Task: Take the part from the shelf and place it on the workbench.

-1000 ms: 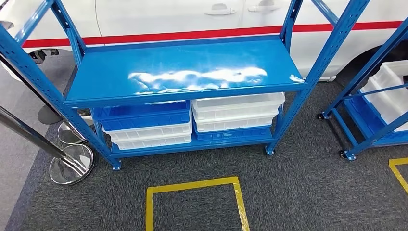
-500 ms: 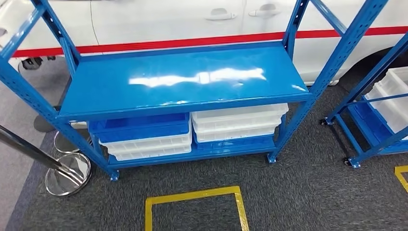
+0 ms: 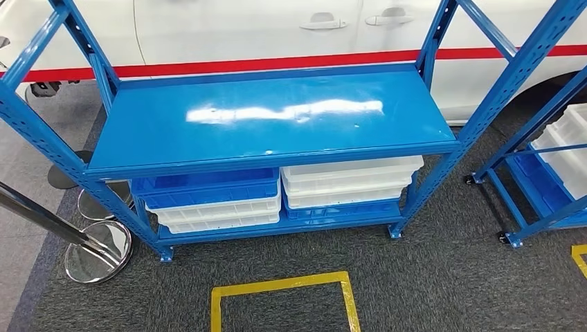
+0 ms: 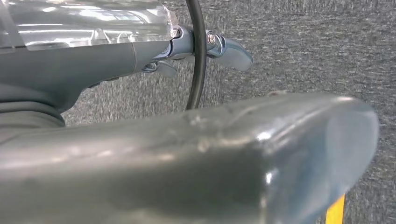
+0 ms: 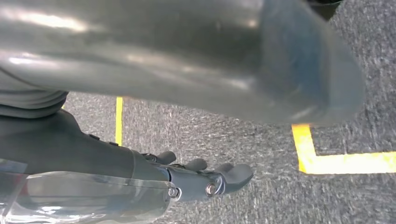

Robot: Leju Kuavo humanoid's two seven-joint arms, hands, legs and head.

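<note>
Directly ahead: blue shelf [image 3: 270, 121] on grey carpet [image 3: 429, 277], with both hands over the floor.

Its upper deck is bare and glossy. The lower tier holds stacked trays: a blue tray [image 3: 205, 186] over white ones on the left, white trays [image 3: 349, 178] on the right. The part cannot be identified in any view. Left hand [image 4: 187, 154]: holds nothing, fingers extended. Right hand [image 5: 205, 179]: holds nothing, fingers apart, near yellow floor tape [image 5: 345, 161]. A white car [image 3: 228, 31] with a red stripe stands behind the shelf.

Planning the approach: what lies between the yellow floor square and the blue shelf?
Bare grey carpet between the yellow square and the shelf, seen in the head view.
</note>
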